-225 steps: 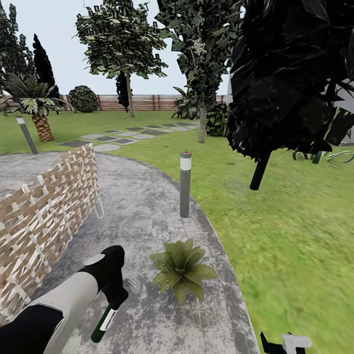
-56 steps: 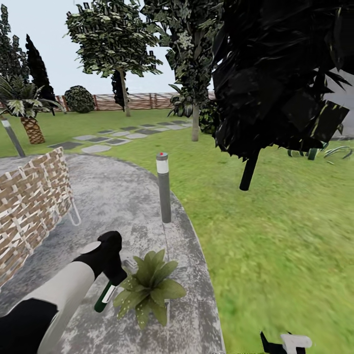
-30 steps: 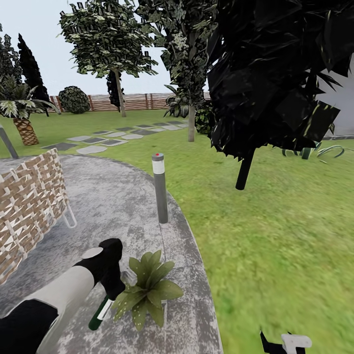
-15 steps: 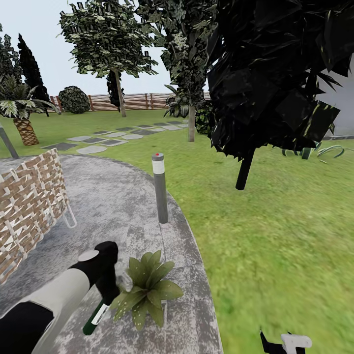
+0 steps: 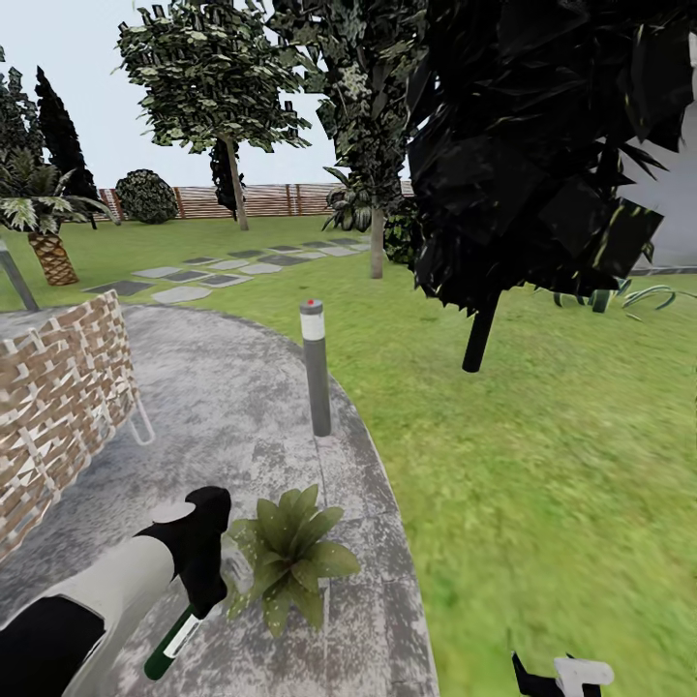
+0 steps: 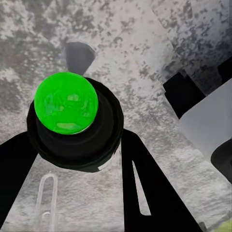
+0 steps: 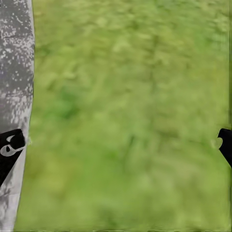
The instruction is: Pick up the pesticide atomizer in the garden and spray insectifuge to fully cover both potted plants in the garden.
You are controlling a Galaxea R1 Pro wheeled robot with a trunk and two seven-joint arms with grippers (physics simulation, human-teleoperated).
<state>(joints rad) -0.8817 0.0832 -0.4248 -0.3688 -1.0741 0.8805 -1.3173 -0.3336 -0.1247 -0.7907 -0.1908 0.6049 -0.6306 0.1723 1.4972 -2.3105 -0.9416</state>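
One arm does the work here: over the last second the left gripper point(image 5: 200, 592) has sunk lower and drawn back a little toward the robot, carrying the pesticide atomizer point(image 5: 172, 642) down beside the potted plant point(image 5: 287, 562) on the paved patio point(image 5: 242, 407). I judge that this settles the bottle for a spraying pass over this plant, with the coverage itself yet to be confirmed. The left fingers point(image 6: 145, 188) are closed on the atomizer, which hangs below the hand over the paving, just beside the leaves. Its long axis runs on a slant, the free dark end down and toward the robot's left; the left wrist view looks straight along it at a bright green tip point(image 6: 66, 102). Further right, over the lawn point(image 5: 542, 455), the right gripper point(image 7: 116, 145) has its fingers spread and empty.
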